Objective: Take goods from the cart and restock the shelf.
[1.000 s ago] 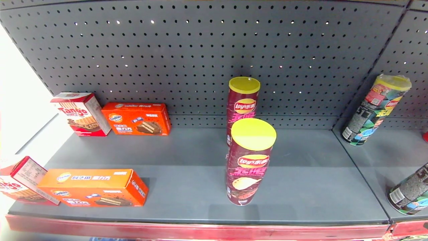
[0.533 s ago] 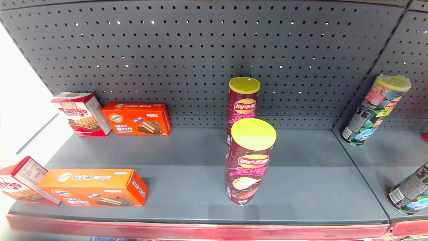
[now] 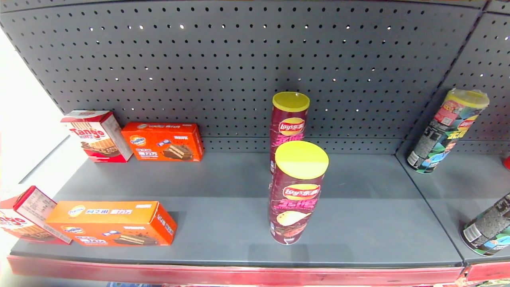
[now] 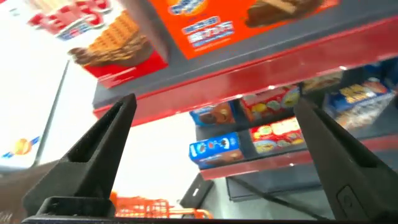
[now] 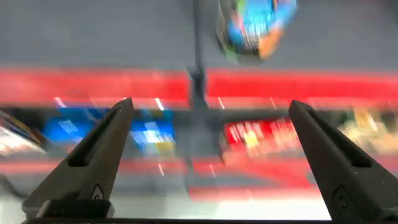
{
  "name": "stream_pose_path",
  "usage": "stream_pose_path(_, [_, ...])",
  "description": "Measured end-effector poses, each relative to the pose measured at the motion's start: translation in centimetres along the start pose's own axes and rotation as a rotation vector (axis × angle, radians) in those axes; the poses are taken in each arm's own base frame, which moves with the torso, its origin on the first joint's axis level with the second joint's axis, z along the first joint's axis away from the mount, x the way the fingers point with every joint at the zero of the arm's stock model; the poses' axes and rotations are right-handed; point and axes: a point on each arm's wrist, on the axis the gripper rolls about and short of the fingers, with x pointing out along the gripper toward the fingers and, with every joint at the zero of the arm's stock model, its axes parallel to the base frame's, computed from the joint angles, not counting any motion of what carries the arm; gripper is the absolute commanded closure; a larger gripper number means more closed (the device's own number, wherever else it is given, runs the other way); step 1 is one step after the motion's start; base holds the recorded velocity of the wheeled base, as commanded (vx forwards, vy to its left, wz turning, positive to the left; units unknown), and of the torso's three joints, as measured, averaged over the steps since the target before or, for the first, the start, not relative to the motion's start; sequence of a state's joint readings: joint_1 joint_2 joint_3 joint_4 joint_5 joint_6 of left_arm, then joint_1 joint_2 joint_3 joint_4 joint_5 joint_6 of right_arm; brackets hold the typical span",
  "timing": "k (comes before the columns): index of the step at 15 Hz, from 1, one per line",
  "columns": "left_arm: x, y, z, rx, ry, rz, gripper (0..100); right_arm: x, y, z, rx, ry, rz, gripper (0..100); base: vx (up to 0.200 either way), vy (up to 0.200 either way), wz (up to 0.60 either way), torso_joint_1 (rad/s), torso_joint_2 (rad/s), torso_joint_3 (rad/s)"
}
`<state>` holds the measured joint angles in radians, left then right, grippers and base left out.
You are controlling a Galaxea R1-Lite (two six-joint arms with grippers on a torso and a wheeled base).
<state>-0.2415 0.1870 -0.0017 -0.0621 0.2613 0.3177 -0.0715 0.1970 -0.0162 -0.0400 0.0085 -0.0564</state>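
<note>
Left claw (image 4: 214,102) is spread wide and empty, facing the red front edge (image 4: 249,81) of the shelf (image 3: 358,223). Right claw (image 5: 210,102) is also wide apart and holds nothing, facing that edge too.

A maroon chip can (image 3: 297,195) with a yellow lid stands upright near the shelf's front.
- Just behind this can, by the pegboard (image 3: 199,71), stands a second maroon can (image 3: 289,119).
- Well to its left at the front lies an orange box (image 3: 111,223), with a red wafer box (image 3: 24,217) just beyond that.
- Behind and left of it, at the back, another orange box (image 3: 163,141) sits beside another red wafer box (image 3: 95,135).
- Well to its right, past the shelf divider, are two dark patterned cans: the rear one (image 3: 448,131) and the front one (image 3: 488,231) both stand upright.
</note>
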Motion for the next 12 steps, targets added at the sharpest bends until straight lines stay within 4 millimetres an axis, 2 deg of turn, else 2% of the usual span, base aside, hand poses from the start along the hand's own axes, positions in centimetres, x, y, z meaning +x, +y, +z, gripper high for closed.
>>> stream_pose_path(2, [-0.3,0.0,-0.1,-0.014,-0.022,0.043,0,-0.4,0.2,-0.2,0.041,-0.069,0.025,0,0.0,0.0,0.0,0.0,0.0,0.0])
stream_pose_path(4, [-0.5,0.0,-0.2,-0.024,-0.043,0.061,0,-0.5,0.0,-0.4,0.072,-0.053,-0.153,0,0.0,0.0,0.0,0.0,0.0,0.0])
stream_pose_path(5, [-0.6,0.0,-0.2,-0.025,-0.051,0.065,0,-0.5,0.1,-0.6,0.086,-0.041,-0.189,0,0.0,0.0,0.0,0.0,0.0,0.0])
stream_pose_path(8, [-0.7,0.0,-0.2,-0.033,-0.061,0.069,0,-0.6,0.3,-1.0,0.075,-0.036,-0.078,0,0.0,0.0,0.0,0.0,0.0,0.0])
stream_pose_path(12, [-0.7,0.0,-0.2,-0.058,-0.065,0.07,0,-0.7,0.2,-1.1,0.071,-0.041,-0.048,0,0.0,0.0,0.0,0.0,0.0,0.0])
